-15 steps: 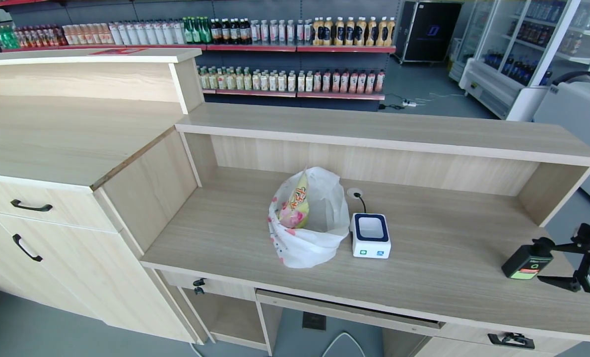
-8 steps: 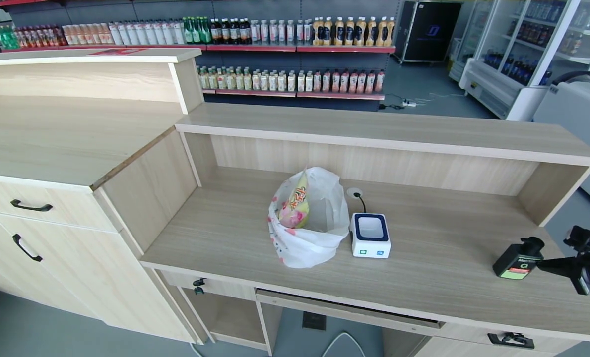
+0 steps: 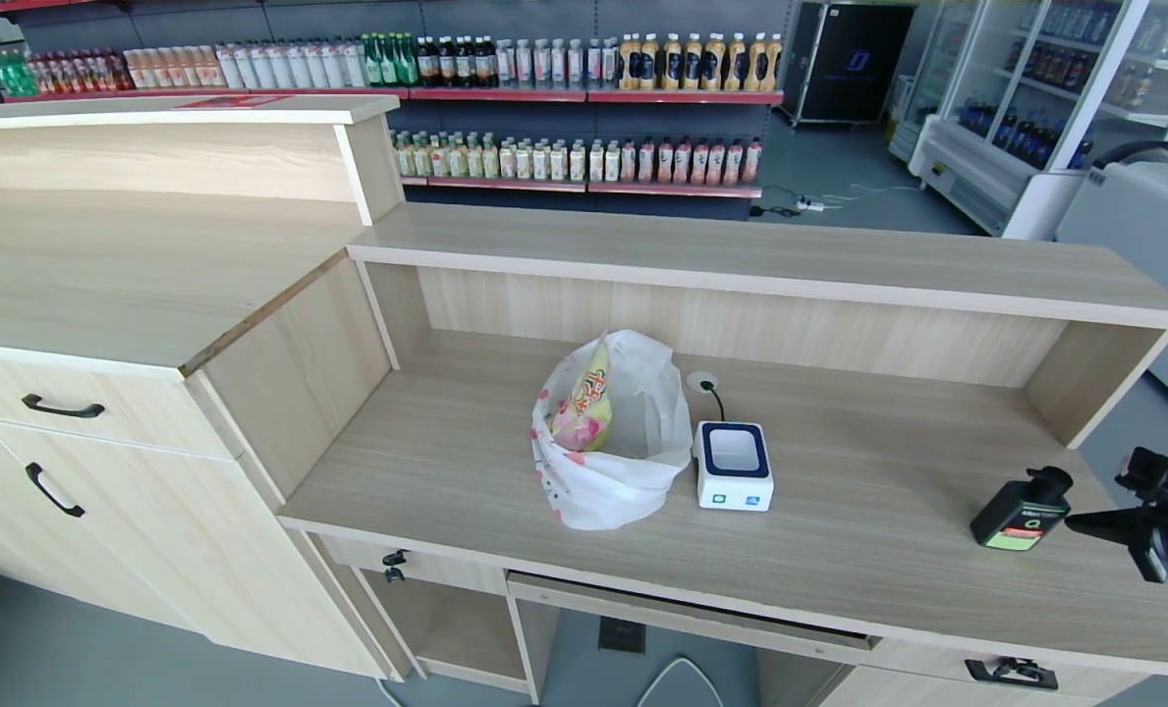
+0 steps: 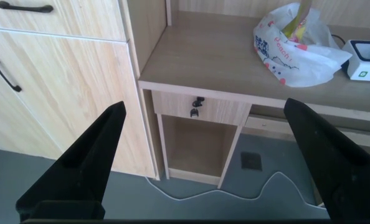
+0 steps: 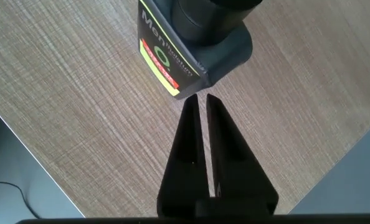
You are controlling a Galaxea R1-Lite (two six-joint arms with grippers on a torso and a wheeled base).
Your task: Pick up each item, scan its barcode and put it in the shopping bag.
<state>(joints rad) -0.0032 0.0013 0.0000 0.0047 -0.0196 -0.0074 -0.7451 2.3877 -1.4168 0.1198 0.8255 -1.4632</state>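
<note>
A dark green bottle point(image 3: 1021, 511) with a black pump cap stands on the wooden counter point(image 3: 868, 560) near its right end. My right gripper point(image 3: 1077, 521) is shut, with its tips right beside the bottle point(image 5: 194, 43) and nothing held between its fingers point(image 5: 188, 130). The white shopping bag point(image 3: 608, 447) sits mid-counter with a yellow snack packet point(image 3: 585, 398) upright inside it. Just right of the bag is the white barcode scanner point(image 3: 734, 465). My left gripper point(image 4: 203, 106) hangs open below counter height, in front of the desk's drawers, with bag point(image 4: 297, 53) and scanner point(image 4: 365, 59) beyond it.
A raised shelf point(image 3: 760, 255) runs along the back of the counter, with side walls at both ends. A taller cabinet with drawers point(image 3: 83, 412) stands to the left. The scanner's cable runs to a hole point(image 3: 702, 381) behind it. The counter's right edge is close to the bottle.
My right gripper's fingers, spread on either side of the tilted bottle a second ago, have shut. The bottle has shifted slightly left and now stands more upright.
</note>
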